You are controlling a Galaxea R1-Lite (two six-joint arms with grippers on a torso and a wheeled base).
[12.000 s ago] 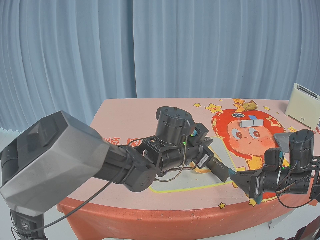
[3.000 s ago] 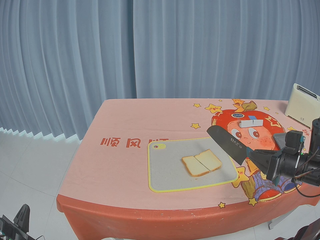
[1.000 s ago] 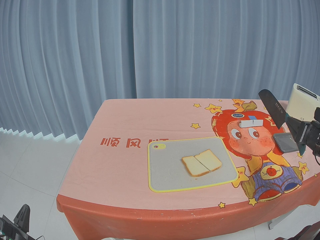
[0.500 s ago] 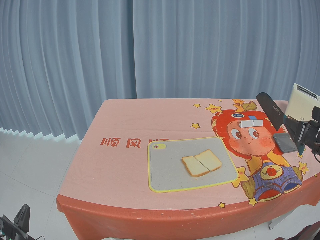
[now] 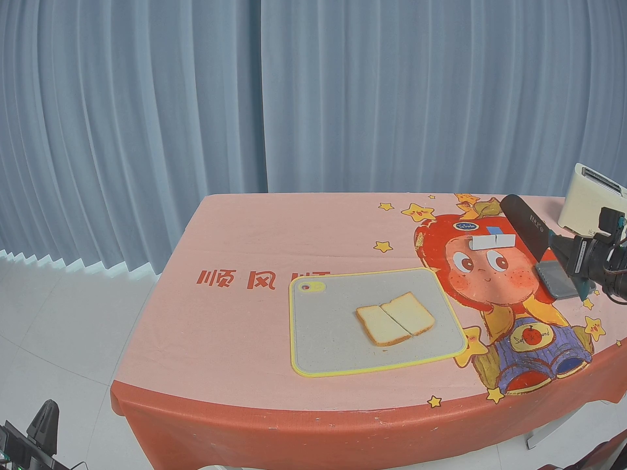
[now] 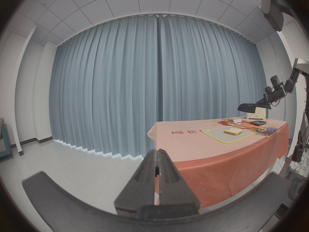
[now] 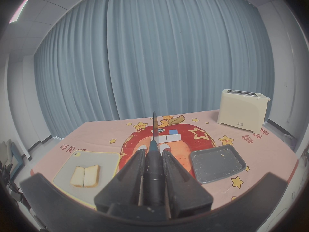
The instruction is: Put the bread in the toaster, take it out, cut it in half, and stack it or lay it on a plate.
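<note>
Now the black-bladed kitchen knife [image 5: 526, 222] sits lower and flatter than half a second ago. Three seconds ago it was just beside the cutting board; it is now well apart from it, at the right side of the table. The right gripper [image 5: 567, 256] has its jaws clamped on the black handle, and the blade points toward the far edge of the table.

The two halves of toasted white bread [image 5: 395, 318] lie side by side, touching, on the grey cutting board with a yellow rim [image 5: 326, 341]. The dark rectangular metal tray [image 5: 556, 281] lies near the right gripper, and the blade crosses above its far corner. The cream-coloured toaster [image 5: 591, 205] stands upright behind the gripper. All of these rest on the pink cartoon-printed table [image 5: 248, 243], in front of a blue-grey pleated curtain [image 5: 261, 79].

The right wrist view shows the blade [image 7: 154, 129] edge-on between the gripper fingers [image 7: 133, 168], crumbs on the tray [image 7: 215, 163], and the toaster's [image 7: 243, 108] top slot. The left wrist view shows the left gripper [image 6: 157, 158] low beside the table, jaws together, holding nothing.
</note>
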